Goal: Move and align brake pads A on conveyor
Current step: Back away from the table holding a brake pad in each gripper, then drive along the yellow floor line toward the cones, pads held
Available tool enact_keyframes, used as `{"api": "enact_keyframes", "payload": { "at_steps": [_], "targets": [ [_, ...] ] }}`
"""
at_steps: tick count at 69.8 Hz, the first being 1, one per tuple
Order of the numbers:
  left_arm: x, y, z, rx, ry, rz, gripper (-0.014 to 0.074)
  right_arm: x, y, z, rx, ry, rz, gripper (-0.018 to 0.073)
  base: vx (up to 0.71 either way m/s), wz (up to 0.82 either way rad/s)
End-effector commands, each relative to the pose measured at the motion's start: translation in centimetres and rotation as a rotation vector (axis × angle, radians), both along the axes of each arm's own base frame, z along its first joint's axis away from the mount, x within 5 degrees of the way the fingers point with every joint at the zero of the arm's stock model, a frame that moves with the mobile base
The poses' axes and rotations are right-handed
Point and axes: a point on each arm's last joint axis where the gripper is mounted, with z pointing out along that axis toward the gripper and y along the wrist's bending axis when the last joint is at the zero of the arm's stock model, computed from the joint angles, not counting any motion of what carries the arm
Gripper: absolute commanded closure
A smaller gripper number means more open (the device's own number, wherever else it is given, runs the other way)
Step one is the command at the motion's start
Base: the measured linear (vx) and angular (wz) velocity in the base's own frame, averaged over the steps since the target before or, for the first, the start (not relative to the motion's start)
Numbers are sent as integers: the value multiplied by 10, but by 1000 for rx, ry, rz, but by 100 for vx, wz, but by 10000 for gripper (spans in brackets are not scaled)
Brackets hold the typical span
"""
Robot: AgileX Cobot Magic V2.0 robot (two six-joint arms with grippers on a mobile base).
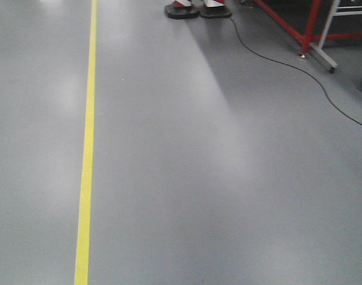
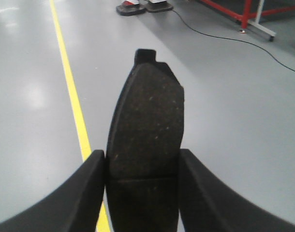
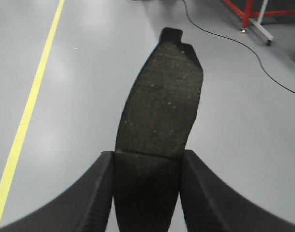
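Grey factory floor (image 1: 228, 178) fills all three views, with a yellow line (image 1: 86, 166) running down it, a black cable (image 1: 276, 59) snaking across, and a red frame (image 1: 288, 24) in the far corner. The conveyor is in none of them, so I cannot judge how far I am from the drop point. Each arm is carrying a pad. The left gripper (image 2: 142, 164) is clamped on the left brake pad (image 2: 145, 121), and the right gripper (image 3: 146, 162) is clamped on the right brake pad (image 3: 162, 96). In both cases the fingers pinch the two long edges about level with the centre groove, and the pad's far end, with its small backing-plate tab, sticks out past the fingertips over the floor. The right pad sits slightly skewed, its tip leaning to the right, while the left one looks straighter. I expect these to handle as rigid, dense little slabs: no flex, heavy for their size, with a gritty friction face that should not slide much. Gripping across the narrow width near the middle seems right to me, because it keeps the weight balanced. The overhang could still twist a pad if it touches down tip first, so I would set each one down flat.
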Motion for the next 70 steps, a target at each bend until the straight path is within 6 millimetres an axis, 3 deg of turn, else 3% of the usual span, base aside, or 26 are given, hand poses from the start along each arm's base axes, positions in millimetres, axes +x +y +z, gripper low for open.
{"api": "enact_keyframes", "payload": {
  "at_steps": [1,70],
  "targets": [
    [2,1,18,-30,-117,17,492,3,-1,18,-10,-115,-7,563,19,32],
    [2,1,18,-30,-116,17,492,3,-1,18,-10,-114,-7,563,35,12]
  ]
}}
